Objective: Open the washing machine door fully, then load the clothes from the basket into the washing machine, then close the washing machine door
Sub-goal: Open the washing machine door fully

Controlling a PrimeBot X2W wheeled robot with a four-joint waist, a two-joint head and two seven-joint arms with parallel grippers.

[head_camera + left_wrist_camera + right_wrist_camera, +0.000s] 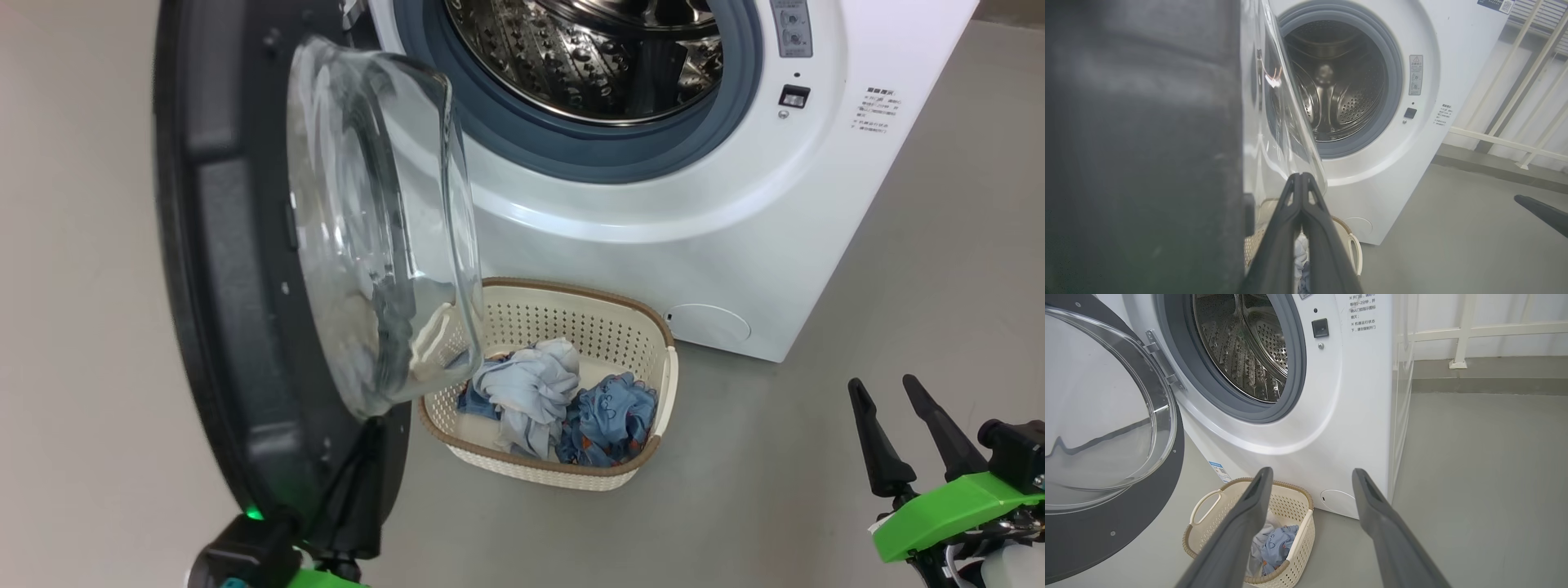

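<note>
Head view: door (220,245) swung out at left, basket (571,327) on the floor between it and the right gripper (882,384).
The right gripper's fingers stand wide apart and empty. The basket lies to its left and farther off, close before the machine (653,269), long axis left to right, clothes (563,400) inside, left end under the door's glass bowl. The left gripper (371,433), fingers pressed together on nothing, sits at the door's near lower rim; contact unconfirmed. Judged: the right arm has the clearer reach.
</note>
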